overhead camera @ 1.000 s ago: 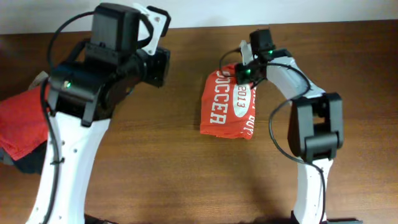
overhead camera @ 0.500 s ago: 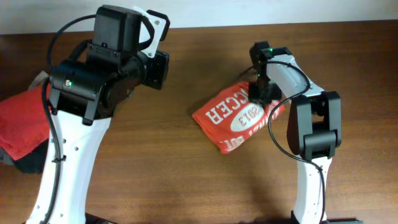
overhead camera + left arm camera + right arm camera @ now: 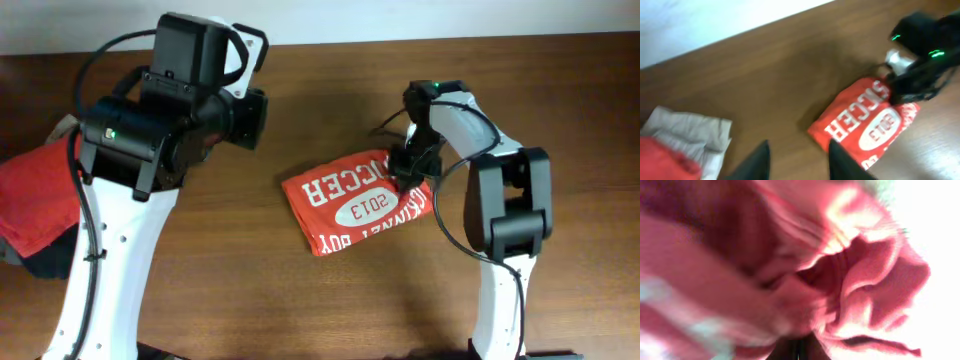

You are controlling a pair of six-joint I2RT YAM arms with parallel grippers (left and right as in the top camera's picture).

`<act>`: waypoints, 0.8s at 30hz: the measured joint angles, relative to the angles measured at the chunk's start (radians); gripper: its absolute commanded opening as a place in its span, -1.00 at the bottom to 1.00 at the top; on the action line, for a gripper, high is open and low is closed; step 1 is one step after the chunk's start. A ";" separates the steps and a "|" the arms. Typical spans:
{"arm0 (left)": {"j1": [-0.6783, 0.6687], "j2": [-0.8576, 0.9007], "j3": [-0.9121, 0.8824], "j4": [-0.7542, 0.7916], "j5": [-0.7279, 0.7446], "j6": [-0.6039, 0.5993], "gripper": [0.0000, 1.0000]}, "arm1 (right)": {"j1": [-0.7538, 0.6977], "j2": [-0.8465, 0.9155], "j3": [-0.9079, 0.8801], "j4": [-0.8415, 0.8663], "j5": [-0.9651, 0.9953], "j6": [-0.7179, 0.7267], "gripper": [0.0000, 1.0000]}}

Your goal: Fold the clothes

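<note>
A folded red shirt with white lettering (image 3: 350, 203) lies on the wooden table (image 3: 300, 290) near the middle. My right gripper (image 3: 408, 170) is shut on the shirt's right edge; red cloth (image 3: 805, 270) fills the right wrist view. My left gripper (image 3: 797, 160) is open and empty, held above the table to the left of the shirt (image 3: 865, 127). In the overhead view its fingers are hidden behind the left arm (image 3: 165, 110).
A pile of clothes with red and dark cloth (image 3: 35, 205) lies at the table's left edge; a pale cloth (image 3: 690, 132) and a red one (image 3: 662, 162) show in the left wrist view. A white wall (image 3: 400, 15) runs behind the table.
My right gripper has dragged the red shirt toward the front left and turned it, so its lettering now is nearly upside down. The left arm has hardly moved.
</note>
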 measured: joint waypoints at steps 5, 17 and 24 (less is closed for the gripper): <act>0.007 0.000 0.000 -0.041 -0.067 -0.019 -0.09 | 0.001 -0.150 -0.001 0.049 0.045 -0.039 -0.92; 0.201 -0.002 -0.227 -0.126 0.039 -0.225 -0.01 | 0.034 -0.366 0.000 0.067 0.060 -0.228 -0.63; 0.210 0.006 -0.756 0.335 0.438 -0.254 0.00 | 0.062 -0.364 0.000 0.064 0.051 -0.279 -0.41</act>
